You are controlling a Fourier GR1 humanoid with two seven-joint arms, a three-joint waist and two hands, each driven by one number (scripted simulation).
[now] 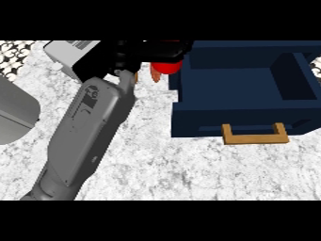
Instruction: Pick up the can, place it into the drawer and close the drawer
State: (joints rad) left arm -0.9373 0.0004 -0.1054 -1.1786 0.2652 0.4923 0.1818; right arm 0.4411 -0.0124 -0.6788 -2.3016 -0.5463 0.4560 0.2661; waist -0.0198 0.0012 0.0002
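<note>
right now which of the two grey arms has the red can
The one stretched up mid-view: its left hand curls round the can. The grey shape at the edge shows no hand.

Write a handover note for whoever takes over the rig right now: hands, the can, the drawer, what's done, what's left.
Left hand: curled round the red can, at the left edge of the open drawer.
Right hand: not in view.
Done: can grasped; drawer stands open.
Left: move the can over the drawer, set it inside, let go, then push the drawer shut, probably at its wooden handle.
</note>
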